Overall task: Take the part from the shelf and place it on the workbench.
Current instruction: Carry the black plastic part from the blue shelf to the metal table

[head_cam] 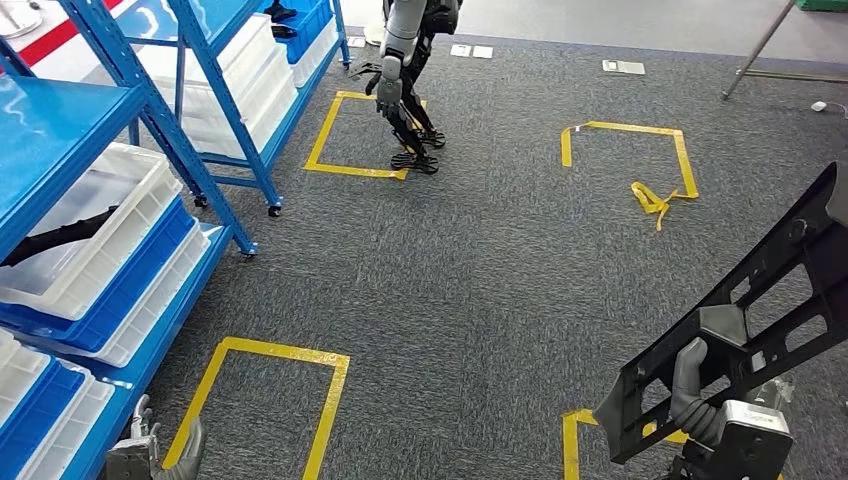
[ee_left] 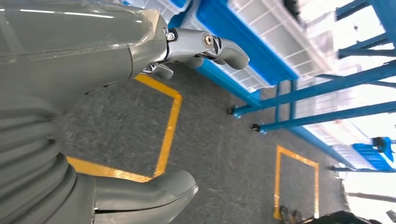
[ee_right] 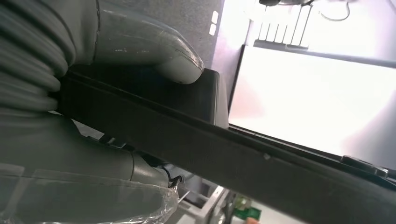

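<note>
Right hand (head_cam: pixel 715 405): low at the right of the head view, fingers wrapped around a bar of the black part (head_cam: pixel 760 310); the wrist view shows the grey thumb (ee_right: pixel 154 49) pressed on the part's dark surface.
Black part: a flat, openwork black frame with cut-out windows, carried tilted, its upper end rising toward the right edge of the head view; it is off the shelf and above the carpet, supported by the right hand alone.
Left hand (head_cam: pixel 150 445): low at the bottom left of the head view, beside the shelf; it holds nothing, and in the wrist view its thumb (ee_left: pixel 144 193) and fingers (ee_left: pixel 210 46) stand well apart.
Blue shelf (head_cam: pixel 120 100): a blue steel rack along the left of the head view, carrying white bins (head_cam: pixel 90 230) stacked over blue bins (head_cam: pixel 120 290); a dark curved item (head_cam: pixel 60 235) lies in the white bin on the middle level.
Floor (head_cam: pixel 480 270): dark grey carpet marked with yellow tape squares (head_cam: pixel 270 400); one square lies just in front of the left hand, another is partly under the black part.
Loose tape (head_cam: pixel 650 200): a crumpled yellow strip at the corner of the far right square.
Second robot (head_cam: pixel 405 80): a grey humanoid standing on the far yellow square, next to a further blue rack.
</note>
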Robot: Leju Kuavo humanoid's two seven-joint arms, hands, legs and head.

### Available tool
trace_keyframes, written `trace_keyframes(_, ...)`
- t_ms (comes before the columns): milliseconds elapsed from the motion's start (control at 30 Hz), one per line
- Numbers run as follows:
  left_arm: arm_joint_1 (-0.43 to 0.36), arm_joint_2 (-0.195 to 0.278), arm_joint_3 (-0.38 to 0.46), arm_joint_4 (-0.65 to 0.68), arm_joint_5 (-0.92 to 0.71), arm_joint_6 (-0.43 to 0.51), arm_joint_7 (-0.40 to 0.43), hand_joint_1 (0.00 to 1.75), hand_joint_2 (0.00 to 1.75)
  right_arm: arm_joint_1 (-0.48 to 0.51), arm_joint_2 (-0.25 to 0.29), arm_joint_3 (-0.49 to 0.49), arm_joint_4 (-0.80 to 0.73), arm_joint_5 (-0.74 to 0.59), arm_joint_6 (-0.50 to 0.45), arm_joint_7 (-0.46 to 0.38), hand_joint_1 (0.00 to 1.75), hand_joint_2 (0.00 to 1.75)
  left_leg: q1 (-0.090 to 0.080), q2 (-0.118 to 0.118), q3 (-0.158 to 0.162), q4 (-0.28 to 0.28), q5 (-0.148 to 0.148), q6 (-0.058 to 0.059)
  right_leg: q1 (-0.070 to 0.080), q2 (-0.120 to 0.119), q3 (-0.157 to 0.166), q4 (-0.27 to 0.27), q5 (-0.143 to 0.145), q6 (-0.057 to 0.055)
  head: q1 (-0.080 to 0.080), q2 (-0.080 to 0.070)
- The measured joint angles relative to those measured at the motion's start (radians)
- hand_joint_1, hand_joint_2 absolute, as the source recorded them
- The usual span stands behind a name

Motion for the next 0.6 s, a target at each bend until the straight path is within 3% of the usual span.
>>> trace_keyframes(67, 0.005, 0.008, -0.024, -0.017, 0.014, 0.009, 0.001, 0.0, 1.75, 0.008, -0.008, 0.002, 0.001, -0.02, 0.002, -0.009, 1.75, 1.75, 0.004, 0.031, 0.021, -0.046, 0.005, 0.001, 0.006, -0.055, -0.03, 0.047, -0.025, 0.0, 0.006, 0.0)
trace_keyframes(100, 0.01, 0.011, -0.036, -0.024, 0.02, 0.013, 0.004, 0.0, 1.75, 0.01, -0.014, 0.003, 0.002, -0.03, 0.003, -0.013, 1.75, 1.75, 0.004, 0.045, 0.024, -0.055, 0.005, -0.001, 0.006, -0.088, -0.058, 0.099, -0.048, -0.002, 0.009, 0.0)
trace_keyframes(167, 0.025, 0.018, -0.058, -0.032, 0.03, 0.021, 0.011, 0.0, 1.75, 0.017, -0.025, 0.006, 0.005, -0.046, 0.004, -0.019, 1.75, 1.75, 0.004, 0.075, 0.024, -0.056, 0.005, -0.003, 0.001, -0.112, -0.116, 0.219, -0.088, 0.003, 0.013, 0.0)
trace_keyframes(200, 0.03, 0.021, -0.069, -0.035, 0.035, 0.026, 0.014, 0.0, 1.75, 0.021, -0.03, 0.007, 0.007, -0.052, 0.004, -0.02, 1.75, 1.75, 0.005, 0.089, 0.024, -0.054, 0.002, -0.006, -0.003, -0.115, -0.131, 0.249, -0.092, 0.011, 0.013, 0.0)
trace_keyframes(233, 0.032, 0.024, -0.078, -0.038, 0.04, 0.032, 0.015, 0.0, 1.75, 0.025, -0.034, 0.009, 0.01, -0.057, 0.004, -0.021, 1.75, 1.75, 0.007, 0.103, 0.025, -0.052, -0.001, -0.011, -0.008, -0.12, -0.126, 0.241, -0.082, 0.023, 0.014, 0.0)
trace_keyframes(300, 0.033, 0.031, -0.096, -0.044, 0.053, 0.049, 0.017, 0.0, 1.75, 0.029, -0.043, 0.016, 0.013, -0.069, 0.002, -0.021, 1.75, 1.75, 0.013, 0.128, 0.027, -0.042, -0.011, -0.026, -0.018, -0.145, -0.065, 0.122, -0.034, 0.052, 0.014, 0.0)
trace_keyframes(333, 0.033, 0.034, -0.104, -0.046, 0.057, 0.057, 0.017, 0.0, 1.75, 0.029, -0.046, 0.022, 0.015, -0.075, 0.001, -0.021, 1.75, 1.75, 0.013, 0.138, 0.025, -0.036, -0.018, -0.035, -0.018, -0.163, -0.032, 0.061, -0.014, 0.061, 0.015, 0.0)
trace_keyframes(367, 0.032, 0.039, -0.111, -0.049, 0.06, 0.063, 0.017, 0.0, 1.75, 0.029, -0.048, 0.027, 0.016, -0.08, -0.001, -0.022, 1.75, 1.75, 0.013, 0.147, 0.024, -0.027, -0.024, -0.044, -0.017, -0.174, -0.01, 0.019, -0.002, 0.06, 0.015, 0.0)
trace_keyframes(400, 0.031, 0.043, -0.12, -0.051, 0.063, 0.069, 0.017, 0.0, 1.75, 0.03, -0.051, 0.032, 0.018, -0.084, -0.004, -0.022, 1.75, 1.75, 0.011, 0.154, 0.023, -0.021, -0.029, -0.051, -0.015, -0.178, -0.002, 0.004, 0.001, 0.052, 0.015, 0.0)
trace_keyframes(467, 0.03, 0.049, -0.138, -0.054, 0.072, 0.084, 0.017, 0.0, 1.75, 0.034, -0.056, 0.042, 0.021, -0.097, -0.01, -0.023, 1.75, 1.75, 0.012, 0.168, 0.024, -0.014, -0.034, -0.058, -0.009, -0.158, -0.007, 0.009, 0.0, 0.027, 0.014, 0.0)
trace_keyframes(533, 0.03, 0.053, -0.154, -0.056, 0.081, 0.095, 0.017, 0.0, 1.75, 0.041, -0.059, 0.05, 0.022, -0.108, -0.013, -0.026, 1.75, 1.75, 0.02, 0.145, 0.019, 0.004, -0.055, -0.064, -0.009, -0.14, -0.009, 0.01, 0.002, 0.009, 0.012, 0.0)
trace_keyframes(600, 0.032, 0.058, -0.163, -0.059, 0.086, 0.098, 0.016, 0.0, 1.75, 0.046, -0.062, 0.056, 0.021, -0.114, -0.015, -0.029, 1.75, 1.75, 0.025, 0.094, -0.02, 0.094, -0.116, -0.065, -0.008, -0.122, -0.01, 0.008, 0.005, -0.007, 0.008, 0.0)
